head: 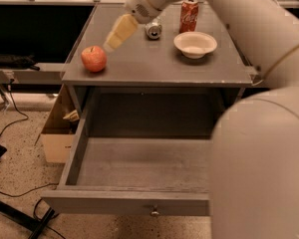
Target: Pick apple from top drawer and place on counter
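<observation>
the apple (93, 59) sits on the counter (154, 66) near its front left corner, out of the open drawer (124, 203). the gripper (111, 43) hangs just behind and right of it, apart, holding nothing; its width i cannot tell.

My feed is warm and rather dim, with soft light falling from above. The flat grey wooden counter (154, 63) catches most of it. The small round red apple (93, 59) shows a pale highlight on top and a short shadow at its base. The pale yellow gripper (111, 43), hanging above the counter just up and right of the apple, is evenly lit. The recess behind the wide grey top drawer (114, 203) sits in deep shadow.
</observation>
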Motion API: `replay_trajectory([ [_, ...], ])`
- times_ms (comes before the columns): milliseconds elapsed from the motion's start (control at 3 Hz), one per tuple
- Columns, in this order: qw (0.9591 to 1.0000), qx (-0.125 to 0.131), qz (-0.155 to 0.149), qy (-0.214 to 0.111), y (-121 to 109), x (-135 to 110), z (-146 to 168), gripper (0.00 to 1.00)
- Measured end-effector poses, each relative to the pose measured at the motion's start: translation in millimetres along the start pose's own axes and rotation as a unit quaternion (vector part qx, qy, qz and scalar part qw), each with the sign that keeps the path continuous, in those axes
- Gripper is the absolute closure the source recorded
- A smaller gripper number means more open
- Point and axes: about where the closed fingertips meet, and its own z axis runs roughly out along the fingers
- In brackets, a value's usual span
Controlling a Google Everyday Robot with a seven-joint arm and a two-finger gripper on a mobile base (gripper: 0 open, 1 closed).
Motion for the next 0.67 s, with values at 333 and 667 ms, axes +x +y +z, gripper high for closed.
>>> replay_trajectory([
  [333,0.9976,0.054,0.008,-0.043,21.9,2.8,-90.5,0.0],
  [667,0.9899,0.099,0.02,-0.1,51.7,6.0,-133.1,0.0],
])
